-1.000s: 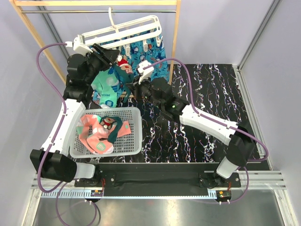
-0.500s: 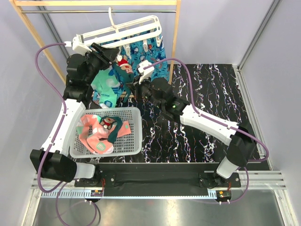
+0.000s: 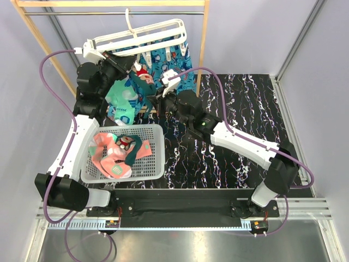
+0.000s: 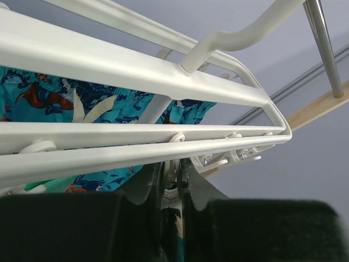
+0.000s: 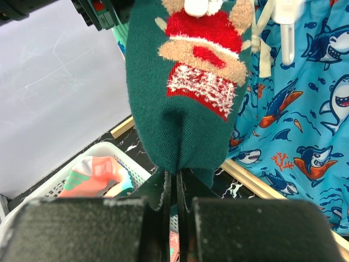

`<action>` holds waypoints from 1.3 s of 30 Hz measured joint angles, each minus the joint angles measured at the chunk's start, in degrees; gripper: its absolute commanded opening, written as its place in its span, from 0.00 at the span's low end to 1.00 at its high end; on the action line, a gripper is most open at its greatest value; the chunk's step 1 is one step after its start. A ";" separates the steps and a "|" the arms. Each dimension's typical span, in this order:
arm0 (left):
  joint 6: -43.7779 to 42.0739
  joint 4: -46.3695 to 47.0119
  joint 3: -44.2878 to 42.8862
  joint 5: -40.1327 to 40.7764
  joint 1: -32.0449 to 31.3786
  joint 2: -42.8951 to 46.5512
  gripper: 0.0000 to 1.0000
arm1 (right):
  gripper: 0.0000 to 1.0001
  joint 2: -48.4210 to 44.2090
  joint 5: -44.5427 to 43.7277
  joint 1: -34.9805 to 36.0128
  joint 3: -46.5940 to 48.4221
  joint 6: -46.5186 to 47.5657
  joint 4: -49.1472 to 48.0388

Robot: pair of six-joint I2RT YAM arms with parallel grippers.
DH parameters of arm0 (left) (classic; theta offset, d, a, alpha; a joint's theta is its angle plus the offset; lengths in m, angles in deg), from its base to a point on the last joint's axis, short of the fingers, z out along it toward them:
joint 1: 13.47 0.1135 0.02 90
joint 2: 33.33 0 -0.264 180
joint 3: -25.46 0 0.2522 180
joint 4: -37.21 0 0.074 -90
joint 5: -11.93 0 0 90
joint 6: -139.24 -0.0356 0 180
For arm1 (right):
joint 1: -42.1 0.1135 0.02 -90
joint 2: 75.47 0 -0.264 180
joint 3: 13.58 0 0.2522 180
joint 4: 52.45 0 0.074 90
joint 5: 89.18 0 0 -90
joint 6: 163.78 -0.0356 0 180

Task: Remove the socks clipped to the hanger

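I start with the black marbled table point(image 3: 245, 109), which fills the floor of the cell. At its far left edge stands the wooden rack point(image 3: 205, 38). A blue shark-print cloth point(image 5: 305, 109) hangs there behind everything else.

The hanger point(image 3: 142, 35) hangs by its hook from the rack's rail, tilted, with its right end higher in the overhead view. On the near left of the table sits the white mesh basket point(image 3: 157, 164), holding pink socks point(image 3: 106, 153) and 1 dark sock point(image 3: 132, 148).

2 socks are on the hanger. The mint sock point(image 3: 122, 99) hangs on the left. The dark teal Santa sock point(image 5: 185, 109) hangs just right of it, its top held by a white clip point(image 5: 199, 5).

The right gripper point(image 5: 175, 185) has its 2 fingers pressed together on the lower end of the Santa sock, with the fabric bunched into the pinch. The left gripper point(image 4: 172, 177) is up under the hanger's slats. Its fingers are nearly together, and it seems to be squeezing a small white peg point(image 4: 173, 164), though that corner is dim.
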 measured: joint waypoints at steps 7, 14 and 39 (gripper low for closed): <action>0.83 -0.92 0.09 1.05 0.00 0.20 0.49 | 0.00 -0.46 0.02 0.00 -0.11 -0.13 0.00; 1.95 -0.59 0.79 1.62 0.00 0.94 0.38 | 0.00 -0.46 0.02 0.00 -0.20 -0.37 0.00; 3.67 -1.60 0.81 3.21 -0.11 0.94 0.43 | 0.00 -0.79 0.02 0.00 -0.52 -0.42 0.00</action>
